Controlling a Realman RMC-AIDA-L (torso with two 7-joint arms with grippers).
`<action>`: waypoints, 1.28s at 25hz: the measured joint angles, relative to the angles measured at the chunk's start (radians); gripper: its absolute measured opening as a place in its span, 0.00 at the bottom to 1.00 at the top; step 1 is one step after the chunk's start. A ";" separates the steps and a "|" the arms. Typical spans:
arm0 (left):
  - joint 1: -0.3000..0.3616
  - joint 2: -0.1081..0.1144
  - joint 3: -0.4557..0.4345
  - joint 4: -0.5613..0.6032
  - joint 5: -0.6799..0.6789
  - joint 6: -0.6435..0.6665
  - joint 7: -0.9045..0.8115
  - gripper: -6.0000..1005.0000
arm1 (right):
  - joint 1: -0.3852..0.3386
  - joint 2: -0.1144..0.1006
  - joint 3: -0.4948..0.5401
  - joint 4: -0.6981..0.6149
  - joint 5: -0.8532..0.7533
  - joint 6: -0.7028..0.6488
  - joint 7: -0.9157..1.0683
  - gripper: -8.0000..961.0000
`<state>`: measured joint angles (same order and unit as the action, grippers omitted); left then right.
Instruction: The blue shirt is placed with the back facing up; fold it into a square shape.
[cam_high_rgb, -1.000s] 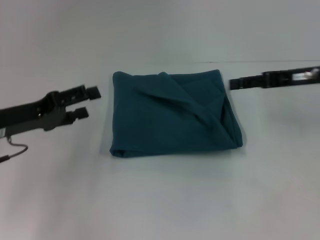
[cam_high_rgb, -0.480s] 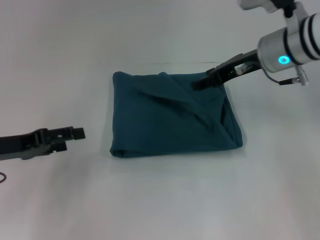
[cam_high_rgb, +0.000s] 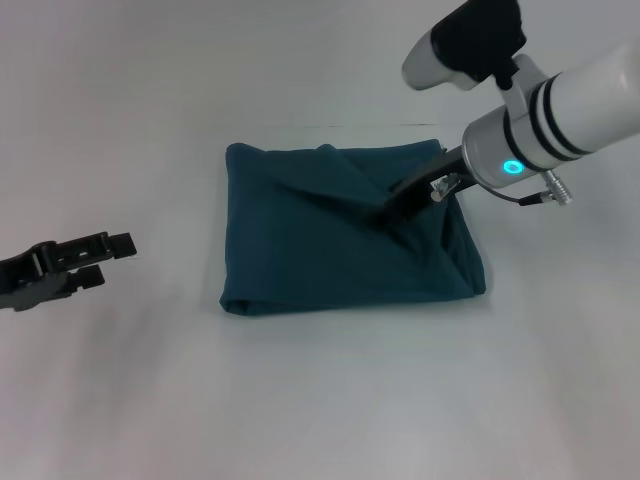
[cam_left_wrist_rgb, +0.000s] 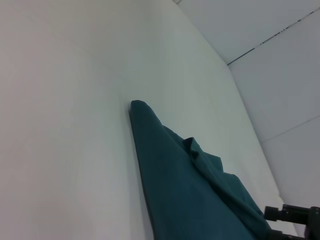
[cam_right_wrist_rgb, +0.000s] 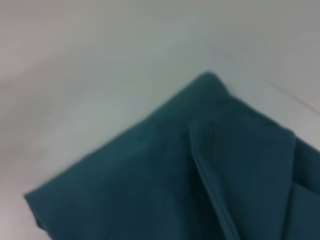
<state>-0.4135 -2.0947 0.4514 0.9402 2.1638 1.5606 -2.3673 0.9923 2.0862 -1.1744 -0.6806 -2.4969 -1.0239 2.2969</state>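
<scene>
The blue shirt (cam_high_rgb: 340, 235) lies folded into a rough square at the middle of the white table, with creased flaps on its right half. It also fills the lower part of the left wrist view (cam_left_wrist_rgb: 190, 185) and of the right wrist view (cam_right_wrist_rgb: 200, 185). My right gripper (cam_high_rgb: 385, 213) reaches in from the upper right, its dark tip low over the shirt's right-centre fold. My left gripper (cam_high_rgb: 108, 260) is off to the left of the shirt, well apart from it, open and holding nothing.
The white table (cam_high_rgb: 320, 400) stretches all around the shirt. A seam line (cam_high_rgb: 300, 127) runs across it behind the shirt. The right arm's white forearm (cam_high_rgb: 560, 120) with a lit blue ring hangs above the table's back right.
My right arm swung in from the far right, and its tip moved over the shirt's right half. My left gripper drew back to the left and nearer the front, away from the shirt.
</scene>
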 joint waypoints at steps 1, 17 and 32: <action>-0.002 -0.001 0.000 -0.001 -0.002 0.000 0.000 0.90 | 0.004 0.002 -0.013 0.011 -0.012 0.020 0.015 0.67; -0.033 -0.016 0.002 -0.012 -0.022 -0.017 0.008 0.89 | 0.010 0.007 -0.144 0.069 -0.160 0.262 0.311 0.52; -0.042 -0.016 0.003 -0.012 -0.047 -0.024 0.009 0.89 | -0.081 -0.049 0.173 -0.061 -0.246 0.132 0.471 0.54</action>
<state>-0.4556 -2.1107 0.4540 0.9279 2.1172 1.5370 -2.3582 0.9114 2.0370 -1.0018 -0.7413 -2.7434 -0.8924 2.7674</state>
